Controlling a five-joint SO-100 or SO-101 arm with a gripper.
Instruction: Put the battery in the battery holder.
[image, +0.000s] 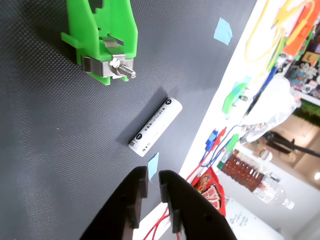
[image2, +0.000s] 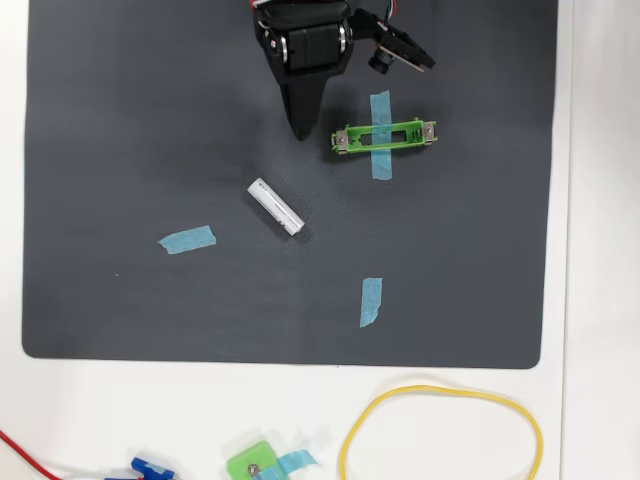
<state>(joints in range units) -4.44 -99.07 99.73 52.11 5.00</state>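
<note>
- Pincer empty, tips nearly together with a thin gap, hovering above the dark mat.
- Battery lies flat and diagonal mid-mat, touching nothing.
- Battery holder sits apart to its upper right in the overhead view, empty, crossed by a blue tape strip.
- Mat lies on the white tabletop.
</note>
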